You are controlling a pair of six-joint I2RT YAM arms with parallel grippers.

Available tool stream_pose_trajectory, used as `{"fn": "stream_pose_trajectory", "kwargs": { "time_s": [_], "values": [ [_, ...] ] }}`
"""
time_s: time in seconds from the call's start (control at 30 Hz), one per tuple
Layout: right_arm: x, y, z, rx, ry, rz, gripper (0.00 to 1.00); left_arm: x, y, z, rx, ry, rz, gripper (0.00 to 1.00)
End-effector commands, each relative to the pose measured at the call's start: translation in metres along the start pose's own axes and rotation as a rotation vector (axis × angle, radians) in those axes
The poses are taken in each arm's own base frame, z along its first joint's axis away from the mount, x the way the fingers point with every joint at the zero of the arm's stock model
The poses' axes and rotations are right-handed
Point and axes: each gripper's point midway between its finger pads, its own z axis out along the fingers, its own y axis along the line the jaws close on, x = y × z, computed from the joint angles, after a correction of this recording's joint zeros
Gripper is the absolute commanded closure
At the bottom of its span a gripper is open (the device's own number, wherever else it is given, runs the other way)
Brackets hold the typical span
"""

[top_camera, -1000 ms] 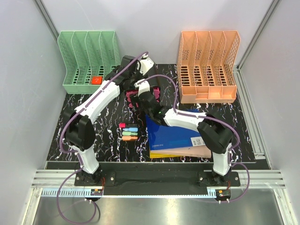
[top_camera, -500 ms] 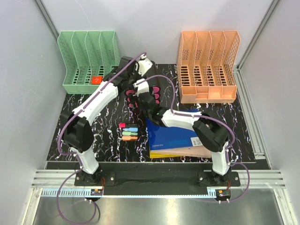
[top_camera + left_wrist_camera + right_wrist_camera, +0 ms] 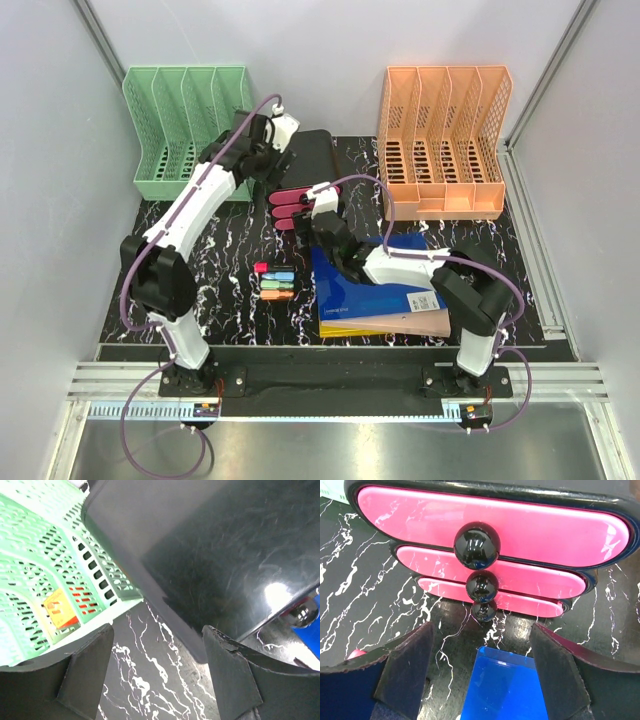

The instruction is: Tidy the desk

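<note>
The desk (image 3: 230, 240) is black with white veining. A black drawer unit (image 3: 315, 160) with three pink drawer fronts (image 3: 290, 205) stands at the middle back. My left gripper (image 3: 272, 165) is open and empty at its left side, between it and the green file rack (image 3: 170, 120). In the left wrist view, the gripper (image 3: 157, 675) faces the unit's black wall (image 3: 210, 555). My right gripper (image 3: 312, 215) is open and empty just in front of the drawers. In the right wrist view, the gripper (image 3: 482, 675) faces the pink fronts (image 3: 420, 520) and their black knobs (image 3: 476, 545).
An orange file rack (image 3: 445, 130) stands at the back right. A stack of folders, blue on top (image 3: 370, 290), lies under the right arm, its corner (image 3: 505, 690) between the right fingers. Several coloured highlighters (image 3: 275, 282) lie mid-desk. A red-orange item (image 3: 60, 610) sits in the green rack.
My left gripper has drawn off the drawer unit, back and to the left toward the green rack, so the unit's black top shows. My right gripper has backed off the pink drawers slightly.
</note>
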Motion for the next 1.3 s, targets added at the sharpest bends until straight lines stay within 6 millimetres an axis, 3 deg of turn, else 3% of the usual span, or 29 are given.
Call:
{"fn": "stream_pose_trajectory", "kwargs": {
  "time_s": [0.0,0.17,0.37,0.6,0.93,1.03,1.07,1.17,1.27],
  "values": [
    [-0.026,0.000,0.011,0.034,-0.080,0.046,0.16,-0.026,0.003,0.005,-0.009,-0.056,-0.023,0.23],
    [-0.026,-0.001,0.031,0.052,-0.092,0.039,0.21,-0.026,0.001,0.022,-0.001,-0.045,-0.027,0.23],
    [-0.026,-0.009,0.048,0.075,-0.104,0.051,0.26,-0.013,-0.001,0.028,0.004,-0.015,-0.006,0.23],
    [-0.029,-0.011,0.050,0.082,-0.130,0.072,0.51,0.001,-0.001,0.032,0.008,0.006,0.008,0.23],
    [-0.027,-0.005,0.055,0.069,-0.131,0.102,0.60,0.014,-0.004,0.032,0.011,0.027,0.031,0.24],
    [-0.024,-0.006,0.052,0.066,-0.121,0.115,0.73,0.018,-0.005,0.033,0.012,0.034,0.035,0.24],
    [-0.023,-0.005,0.050,0.059,-0.118,0.119,0.83,0.019,-0.005,0.034,0.013,0.037,0.035,0.24],
    [-0.020,-0.005,0.044,0.042,-0.112,0.129,0.99,0.021,-0.007,0.035,0.018,0.040,0.032,0.24],
    [-0.016,-0.006,0.040,0.036,-0.104,0.137,1.00,0.021,-0.007,0.034,0.022,0.039,0.026,0.24]
  ]
}}
